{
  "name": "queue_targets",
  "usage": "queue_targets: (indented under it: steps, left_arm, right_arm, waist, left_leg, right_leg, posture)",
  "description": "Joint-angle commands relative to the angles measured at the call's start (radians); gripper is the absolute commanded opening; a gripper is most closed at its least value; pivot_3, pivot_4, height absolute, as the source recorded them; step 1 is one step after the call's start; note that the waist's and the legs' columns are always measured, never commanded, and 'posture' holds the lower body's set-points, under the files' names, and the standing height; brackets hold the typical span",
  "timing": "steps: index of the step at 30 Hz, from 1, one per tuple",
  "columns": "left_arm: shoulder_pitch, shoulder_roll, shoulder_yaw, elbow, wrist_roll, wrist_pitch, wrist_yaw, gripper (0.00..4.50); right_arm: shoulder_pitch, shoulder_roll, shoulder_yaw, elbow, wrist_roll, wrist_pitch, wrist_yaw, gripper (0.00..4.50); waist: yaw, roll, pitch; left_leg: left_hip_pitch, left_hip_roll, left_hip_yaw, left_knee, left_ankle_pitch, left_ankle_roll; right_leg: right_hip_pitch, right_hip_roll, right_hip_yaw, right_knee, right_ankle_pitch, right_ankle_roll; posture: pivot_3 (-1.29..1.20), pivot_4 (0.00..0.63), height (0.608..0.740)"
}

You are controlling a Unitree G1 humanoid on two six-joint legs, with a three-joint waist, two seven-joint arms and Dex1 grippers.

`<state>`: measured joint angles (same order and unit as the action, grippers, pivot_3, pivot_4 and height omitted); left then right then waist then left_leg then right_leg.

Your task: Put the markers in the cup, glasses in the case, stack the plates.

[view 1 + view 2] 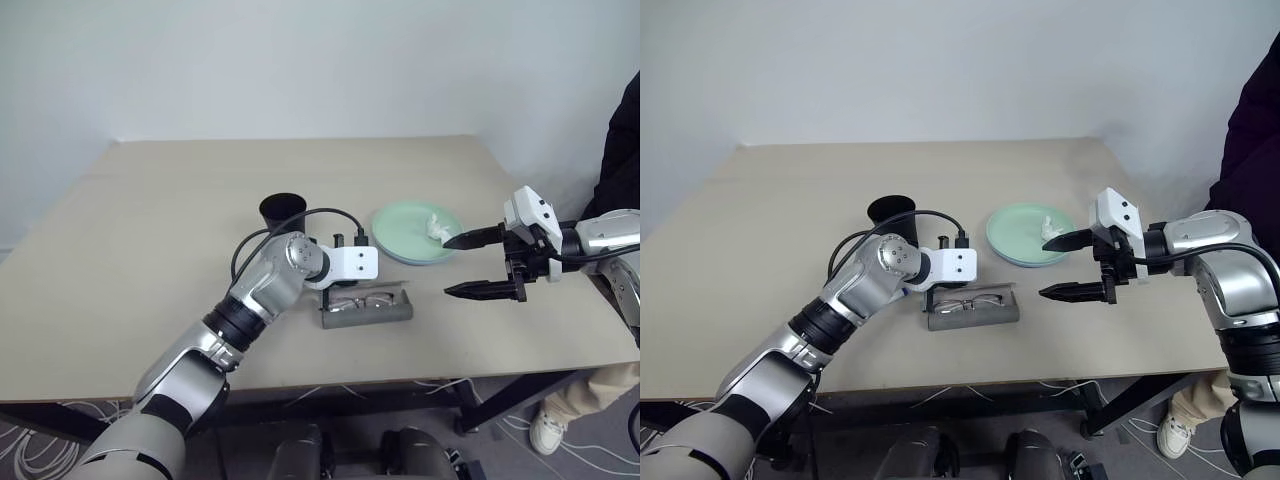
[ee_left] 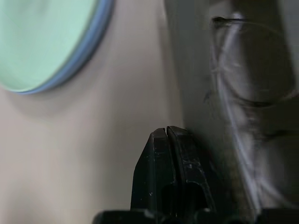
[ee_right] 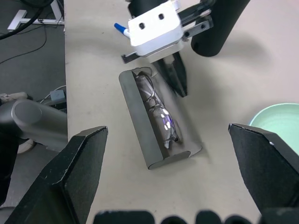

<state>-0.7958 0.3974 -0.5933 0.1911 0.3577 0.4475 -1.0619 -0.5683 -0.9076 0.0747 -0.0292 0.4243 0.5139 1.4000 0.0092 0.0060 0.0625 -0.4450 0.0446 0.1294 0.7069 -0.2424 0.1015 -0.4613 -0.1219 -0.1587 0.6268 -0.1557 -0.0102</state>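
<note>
Nearest the tabletop's front edge, the open grey case [image 3: 154, 135] holds the wire-rimmed glasses [image 3: 158, 112]. The left gripper [image 3: 175, 79], fingers pressed together and empty, points down just beside the case's far wall. The right gripper [image 1: 478, 264] hovers spread wide, holding nothing. Farther back, the mint green plate [image 1: 400, 230] sits stacked on the light blue plate [image 2: 79, 65] and carries a crumpled white tissue [image 1: 436, 226]; the black cup [image 1: 283, 211] stands to its left.

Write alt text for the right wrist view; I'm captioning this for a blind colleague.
The glasses lie inside the open grey case on the tan table, with the shut left gripper beside the case. The right gripper's wide-open black fingers frame the scene, and a mint green plate's edge shows.
</note>
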Motion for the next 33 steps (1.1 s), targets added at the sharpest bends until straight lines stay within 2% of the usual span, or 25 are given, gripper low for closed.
queue_targets:
  steps: [1, 15, 21, 25, 28, 33]
  left_arm:
    - [0.015, 0.015, 0.007, -0.087, -0.004, 0.026, -0.023, 0.02]
    - [0.094, 0.054, 0.031, -0.245, -0.017, 0.126, -0.024, 0.02]
    - [0.147, 0.102, 0.224, -0.304, -0.179, 0.144, -0.026, 0.02]
    - [0.225, 0.150, 0.404, -0.337, -0.327, 0.100, -0.033, 0.02]
    - [0.269, 0.198, 0.450, -0.342, -0.375, 0.062, -0.040, 0.02]
    - [0.345, 0.338, 0.516, -0.259, -0.461, 0.116, -0.125, 0.02]
  right_arm:
    - [-0.022, -0.004, -0.018, -0.009, 0.008, -0.015, 0.009, 4.50]
    - [-0.032, -0.008, -0.010, 0.012, 0.000, -0.026, 0.030, 4.50]
    - [-0.021, -0.013, -0.012, 0.015, -0.001, -0.027, 0.031, 4.50]
    - [-0.019, -0.010, -0.013, 0.018, 0.002, -0.023, 0.028, 4.50]
    - [-0.020, -0.008, -0.012, 0.020, 0.007, -0.016, 0.029, 4.50]
    - [-0.025, 0.000, -0.003, 0.031, 0.005, -0.017, 0.031, 4.50]
  waist:
    - [0.000, 0.000, 0.000]
    - [0.000, 0.000, 0.000]
    - [0.000, 0.000, 0.000]
    - [0.000, 0.000, 0.000]
    - [0.000, 0.000, 0.000]
    - [0.000, 0.001, 0.000]
  left_leg:
    - [0.000, 0.000, 0.000, 0.000, 0.000, 0.000]
    - [0.000, 0.000, 0.000, 0.000, 0.000, 0.000]
    - [0.000, 0.000, -0.001, 0.000, 0.000, 0.000]
    - [0.000, 0.000, -0.001, 0.000, 0.000, 0.000]
    - [0.000, 0.000, 0.000, 0.000, 0.000, 0.000]
    - [0.000, 0.000, 0.000, 0.000, 0.000, 0.000]
  right_leg:
    - [0.000, 0.000, 0.000, 0.000, 0.000, 0.000]
    - [0.000, 0.000, 0.000, 0.000, 0.000, 0.000]
    - [0.000, 0.000, 0.000, 0.000, 0.000, 0.000]
    - [0.000, 0.000, 0.000, 0.000, 0.000, 0.000]
    - [0.000, 0.000, 0.000, 0.000, 0.000, 0.000]
    - [0.000, 0.000, 0.000, 0.000, 0.000, 0.000]
  posture:
    - [0.00, 0.000, 0.704]
    - [0.00, 0.000, 0.704]
    - [0.00, 0.000, 0.704]
    - [0.00, 0.000, 0.704]
    - [0.00, 0.000, 0.704]
    - [0.00, 0.000, 0.704]
